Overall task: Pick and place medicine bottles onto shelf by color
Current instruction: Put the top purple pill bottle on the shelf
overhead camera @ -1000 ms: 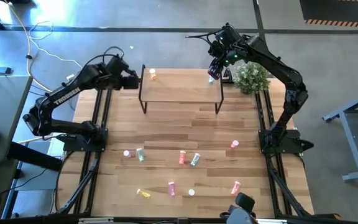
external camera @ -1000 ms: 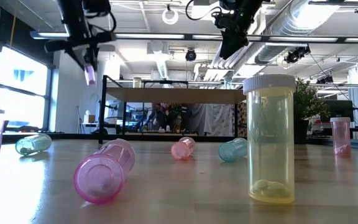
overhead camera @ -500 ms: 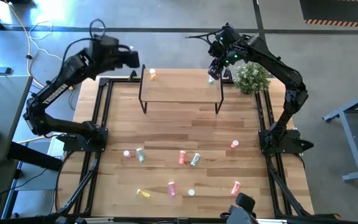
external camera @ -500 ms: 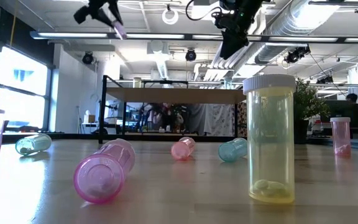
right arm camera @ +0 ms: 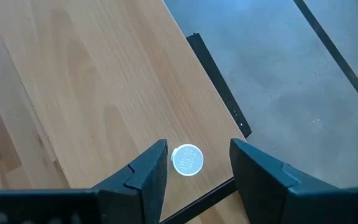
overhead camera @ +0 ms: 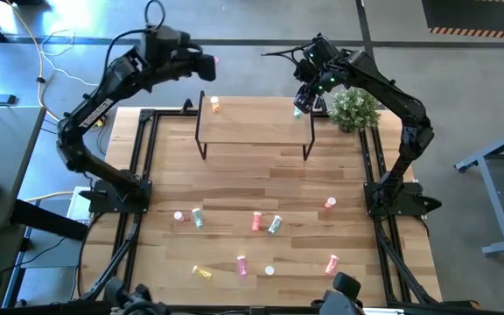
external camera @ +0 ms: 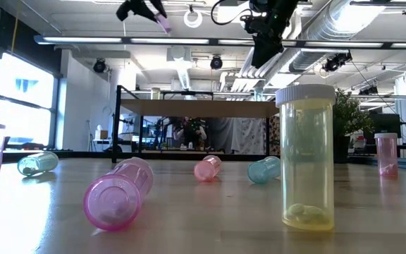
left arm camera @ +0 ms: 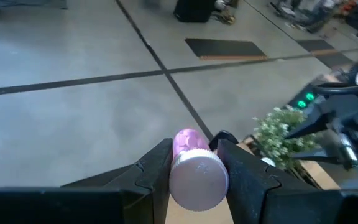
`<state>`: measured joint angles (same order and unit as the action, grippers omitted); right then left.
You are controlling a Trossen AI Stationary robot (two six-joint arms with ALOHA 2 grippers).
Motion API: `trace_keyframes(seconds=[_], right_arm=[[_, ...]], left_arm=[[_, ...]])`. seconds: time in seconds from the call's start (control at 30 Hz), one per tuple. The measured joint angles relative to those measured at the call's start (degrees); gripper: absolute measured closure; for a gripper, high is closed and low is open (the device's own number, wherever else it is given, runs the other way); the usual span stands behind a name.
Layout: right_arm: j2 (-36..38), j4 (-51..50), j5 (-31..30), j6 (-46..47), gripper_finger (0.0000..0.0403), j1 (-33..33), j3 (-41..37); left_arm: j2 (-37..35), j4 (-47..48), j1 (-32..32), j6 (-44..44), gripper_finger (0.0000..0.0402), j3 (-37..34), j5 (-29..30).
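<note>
A pink medicine bottle (left arm camera: 187,142) with a white cap is held high in the air by my left gripper (overhead camera: 206,63), shut on it beyond the shelf's far left corner. The shelf (overhead camera: 252,124), a raised light-wood board on dark legs, carries an orange bottle (overhead camera: 215,105) standing at its far left. A pale green bottle (overhead camera: 297,113) stands at the shelf's far right corner. My right gripper (right arm camera: 194,152) hangs open above that bottle's white cap (right arm camera: 187,160), one finger to either side, apart from it. My left gripper pinches the pink bottle between its two fingers at the cap end (left arm camera: 197,177). The fingers lie along the bottle, whose pink body sticks out past the fingertips. They slant a little downward, toward the table's right. The bottle is lifted clear of everything, tilted (external camera: 163,23).
Several bottles lie or stand scattered over the near half of the tabletop, among them a pink one (overhead camera: 179,215), a green one (overhead camera: 275,225), a yellow one (overhead camera: 202,272) and a red one (overhead camera: 330,203). A small potted plant (overhead camera: 354,109) stands right of the shelf.
My left gripper has risen steeply from beside the shelf's left end with the pink bottle, going toward the far edge and to the right. It has tipped from pointing down toward nearly level, and the bottle has turned with it.
</note>
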<state>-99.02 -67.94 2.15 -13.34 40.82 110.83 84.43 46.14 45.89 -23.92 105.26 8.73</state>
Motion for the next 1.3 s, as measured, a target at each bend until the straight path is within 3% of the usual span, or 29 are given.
trace_keyframes(seconds=[0.17, 0.6, 0.87, 1.3], right_arm=[[0.0, -0.02, 0.0, 0.0, 0.0237, 0.0, 0.0], [0.0, -0.69, 0.0, 0.78, 0.0237, 0.01, 0.0], [0.0, -1.84, 0.0, 1.09, 0.0237, 0.01, 0.02], [0.0, -2.76, -0.02, 2.86, 0.0237, 0.0, 0.0]], left_arm=[[5.52, 1.4, -0.66, 4.64, 0.0287, 6.03, -1.46], [18.09, 18.37, -0.55, 11.06, 0.0287, 21.43, -2.72], [23.1, 23.68, -2.03, 12.73, 0.0287, 22.61, -4.45], [29.07, 26.89, -4.64, 14.21, 0.0287, 22.63, -1.9]])
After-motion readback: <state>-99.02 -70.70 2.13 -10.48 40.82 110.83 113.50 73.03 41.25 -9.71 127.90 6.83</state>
